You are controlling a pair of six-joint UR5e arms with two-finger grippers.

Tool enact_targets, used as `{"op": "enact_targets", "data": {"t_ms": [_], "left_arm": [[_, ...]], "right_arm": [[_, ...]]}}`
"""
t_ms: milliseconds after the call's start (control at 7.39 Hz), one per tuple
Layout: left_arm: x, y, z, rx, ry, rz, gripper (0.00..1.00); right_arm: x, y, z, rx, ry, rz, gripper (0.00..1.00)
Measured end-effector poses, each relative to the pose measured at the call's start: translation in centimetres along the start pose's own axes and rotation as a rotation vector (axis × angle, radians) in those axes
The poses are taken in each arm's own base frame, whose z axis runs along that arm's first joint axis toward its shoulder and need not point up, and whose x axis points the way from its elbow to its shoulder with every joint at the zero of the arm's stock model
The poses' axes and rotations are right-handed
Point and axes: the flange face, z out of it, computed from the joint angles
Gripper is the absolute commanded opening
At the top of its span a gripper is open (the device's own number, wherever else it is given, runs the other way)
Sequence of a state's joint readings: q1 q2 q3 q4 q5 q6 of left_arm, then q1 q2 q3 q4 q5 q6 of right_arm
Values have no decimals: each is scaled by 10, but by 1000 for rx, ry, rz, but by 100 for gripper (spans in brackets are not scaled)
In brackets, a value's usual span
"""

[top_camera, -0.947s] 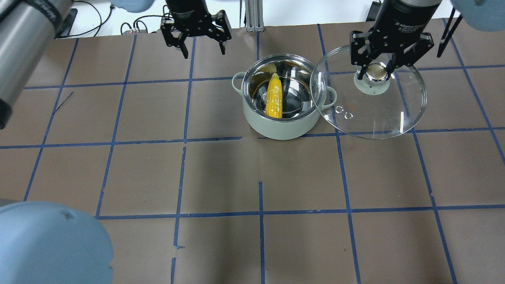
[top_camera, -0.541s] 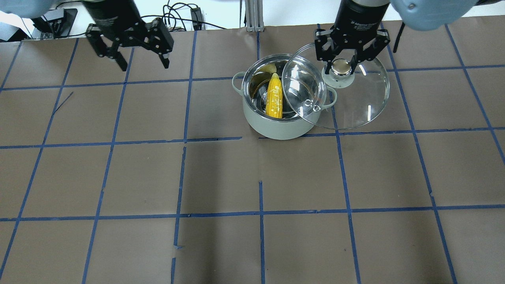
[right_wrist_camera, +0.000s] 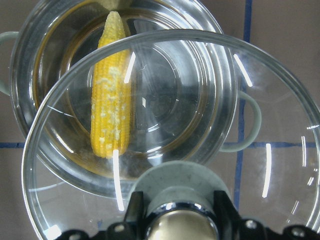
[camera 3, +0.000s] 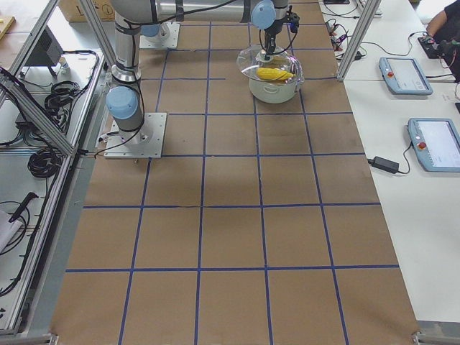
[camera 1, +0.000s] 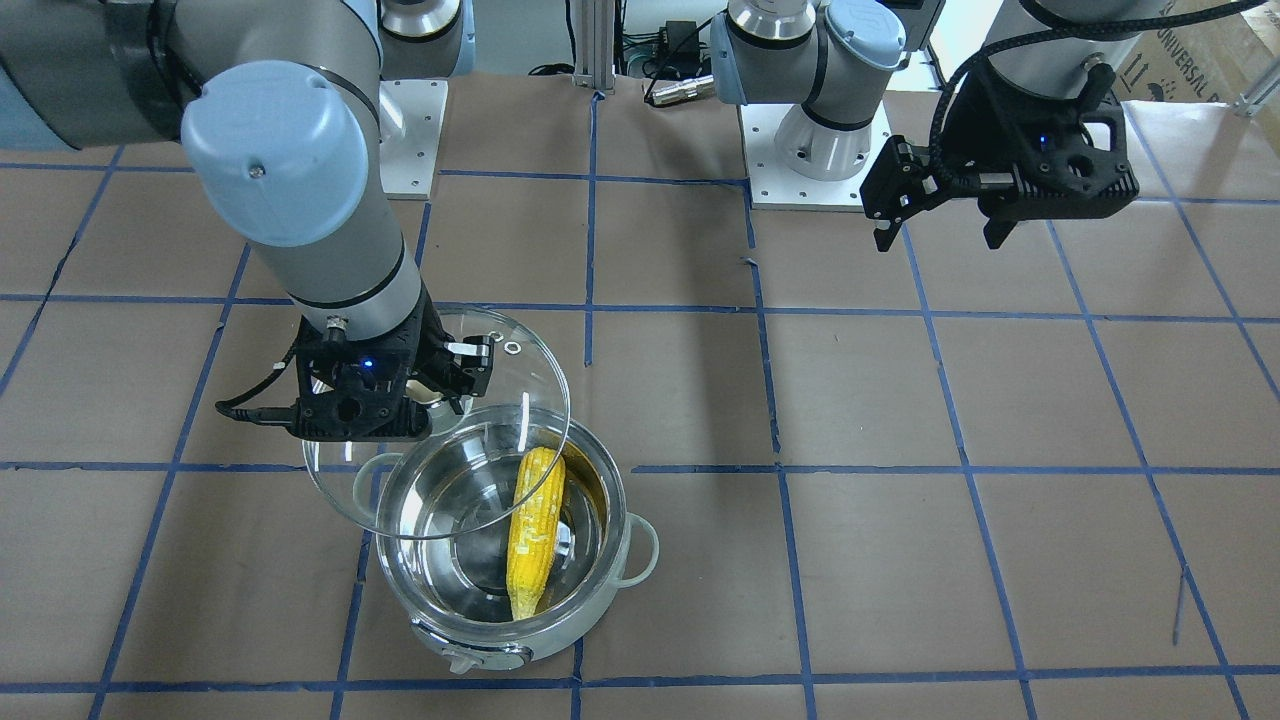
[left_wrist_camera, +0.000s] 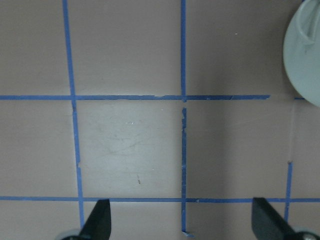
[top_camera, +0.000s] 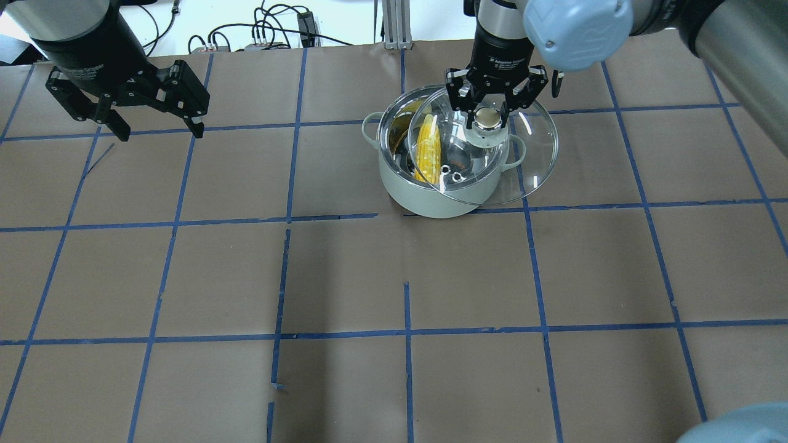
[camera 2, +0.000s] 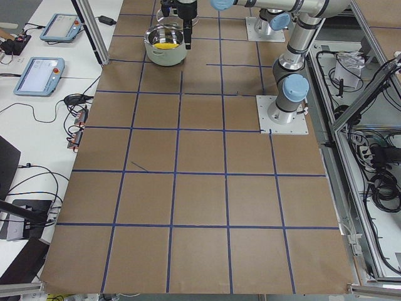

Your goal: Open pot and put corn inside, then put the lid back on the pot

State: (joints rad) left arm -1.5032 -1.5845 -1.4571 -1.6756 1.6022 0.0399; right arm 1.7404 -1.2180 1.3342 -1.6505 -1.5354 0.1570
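The pot (top_camera: 431,200) stands on the table at centre back, open, with the corn (top_camera: 428,154) lying inside it. My right gripper (top_camera: 488,117) is shut on the knob of the glass lid (top_camera: 532,157) and holds it just above the pot, shifted to the pot's right, covering about half the opening. In the right wrist view the corn (right_wrist_camera: 110,115) shows through the lid (right_wrist_camera: 280,165). My left gripper (top_camera: 160,131) is open and empty above the table, far left of the pot. In the front view the lid (camera 1: 530,390) overlaps the pot's rim (camera 1: 612,480).
Brown paper with a blue tape grid (top_camera: 406,335) covers the table. Cables (top_camera: 277,27) lie beyond the far edge. The left wrist view shows bare table and the pot's edge (left_wrist_camera: 305,55) at upper right.
My right gripper has carried the lid leftward, from beside the pot to partly over its opening. My left arm has moved left, away from the pot, still open.
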Motion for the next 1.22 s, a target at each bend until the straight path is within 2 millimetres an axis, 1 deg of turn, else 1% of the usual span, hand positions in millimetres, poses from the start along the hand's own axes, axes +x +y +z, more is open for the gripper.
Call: {"op": "enact_targets", "data": {"t_ms": [271,541,812,1218], "left_arm": [[2,-7,1,44,26,1,100],[2,-11,1,47,28,1,100],[2,-11,1,31,27,0,100],[2,-11,3,27,30,0,100]], "right_arm": [[-19,-20,12,0,1,-25,39],[-41,-28,28,-15,3,-52,39],[-50,-37,38,-22,4,-62,39],[-52,-49,48,-28,7,-67,39]]}}
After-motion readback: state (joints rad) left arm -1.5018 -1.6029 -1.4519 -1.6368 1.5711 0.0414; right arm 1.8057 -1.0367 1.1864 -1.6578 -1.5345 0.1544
